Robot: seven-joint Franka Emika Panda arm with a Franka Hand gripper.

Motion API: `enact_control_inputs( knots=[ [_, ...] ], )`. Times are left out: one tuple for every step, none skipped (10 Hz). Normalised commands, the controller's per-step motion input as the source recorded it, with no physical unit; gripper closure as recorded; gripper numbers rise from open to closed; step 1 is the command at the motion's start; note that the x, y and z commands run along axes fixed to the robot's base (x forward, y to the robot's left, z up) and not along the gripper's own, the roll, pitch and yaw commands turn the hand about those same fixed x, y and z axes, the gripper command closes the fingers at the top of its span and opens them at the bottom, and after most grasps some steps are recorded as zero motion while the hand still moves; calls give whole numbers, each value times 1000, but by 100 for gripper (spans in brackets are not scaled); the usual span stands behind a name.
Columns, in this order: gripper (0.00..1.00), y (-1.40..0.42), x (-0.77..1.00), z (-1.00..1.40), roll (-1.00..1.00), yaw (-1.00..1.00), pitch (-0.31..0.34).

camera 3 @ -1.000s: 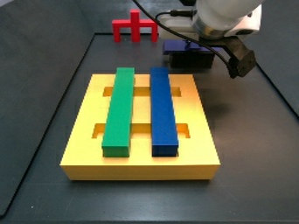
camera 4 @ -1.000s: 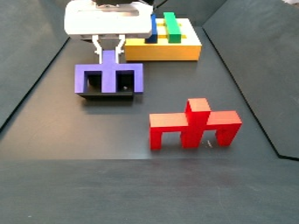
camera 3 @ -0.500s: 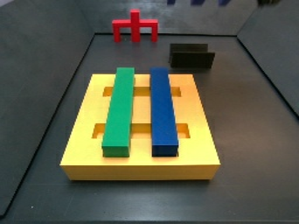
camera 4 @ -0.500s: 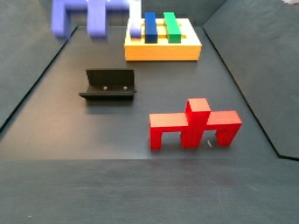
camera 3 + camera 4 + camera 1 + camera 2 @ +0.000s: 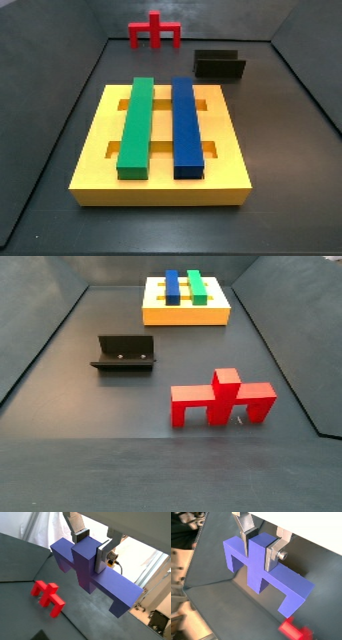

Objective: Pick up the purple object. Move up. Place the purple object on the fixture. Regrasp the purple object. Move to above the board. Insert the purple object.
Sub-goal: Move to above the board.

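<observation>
In both wrist views my gripper (image 5: 91,549) (image 5: 258,548) is shut on the central stem of the purple object (image 5: 87,569) (image 5: 261,574), with the crossbar running across below the fingers (image 5: 103,558). The piece hangs high above the dark floor. Neither side view shows the gripper or the purple object. The fixture (image 5: 221,65) (image 5: 123,353) stands bare on the floor. The yellow board (image 5: 214,186) (image 5: 187,315) carries a green bar (image 5: 136,125) and a blue bar (image 5: 187,125).
A red piece (image 5: 155,32) (image 5: 221,398) of similar shape stands on the floor apart from the fixture, and it also shows far below in the wrist views (image 5: 48,597) (image 5: 294,629). Dark walls border the floor.
Earlier the gripper held the purple object at the fixture. It has since risen with the piece, out of both side views, leaving the fixture bare.
</observation>
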Motion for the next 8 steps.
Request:
enact_control_inputs(
  knots=[
    [100, -1400, -927, 253, -1000, -15, 67],
    [100, -1400, -989, 272, -1000, -6, 44],
    [100, -1400, -1022, 250, -1000, 5, 41],
    [100, -1400, -1011, 246, -1000, 5, 41],
    [100, -1400, -1068, 261, -1000, 12, 29],
    [100, -736, -581, 132, -1000, 13, 20],
    [100, -214, -221, 26, -1000, 15, 8],
    [100, -75, -88, 21, -1000, 5, 15]
  ],
)
